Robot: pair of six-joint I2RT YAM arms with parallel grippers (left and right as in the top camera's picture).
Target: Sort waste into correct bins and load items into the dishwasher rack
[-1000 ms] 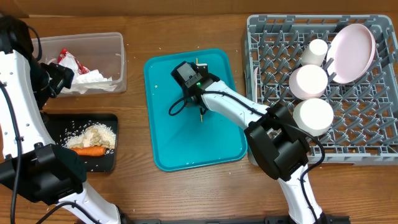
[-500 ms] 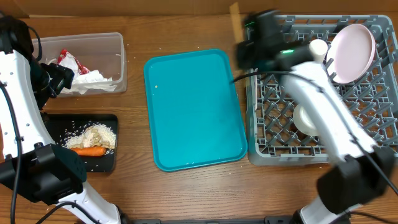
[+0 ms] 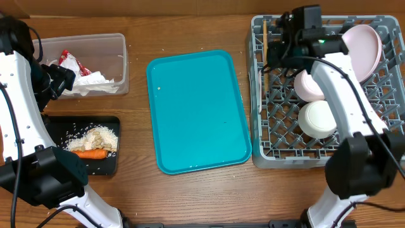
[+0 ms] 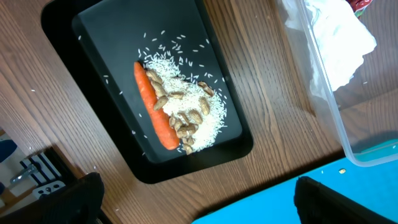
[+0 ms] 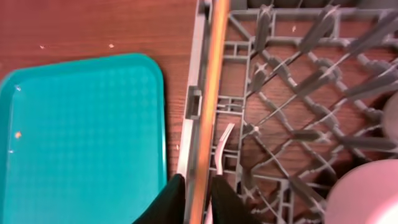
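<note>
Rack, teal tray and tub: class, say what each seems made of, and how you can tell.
Rack: grey moulded plastic, matte; thin lattice with pegs. Teal tray: likely plastic, slight sheen, fine stippled surface. Tub: clear plastic; napkins show through its walls.

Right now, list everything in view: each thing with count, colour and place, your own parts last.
clear plastic rectangular tub: one, transparent, upper left
crumpled paper napkins: count unclear, white, in the tub
snack wrapper: one, red, in the tub
shallow black rectangular tray: one, black, lower left
carrot: one, orange, in the black tray
food crumbs: one heap, beige-white, beside the carrot
flat teal serving tray: one, teal, centre
square grey plastic dishwasher rack: one, grey, right
round plate: one, pinkish white, propped in the rack
small bowls: two, white, in the rack
pale slim fork: one, pale, rack's left edge
left gripper: open
right gripper: opening
</note>
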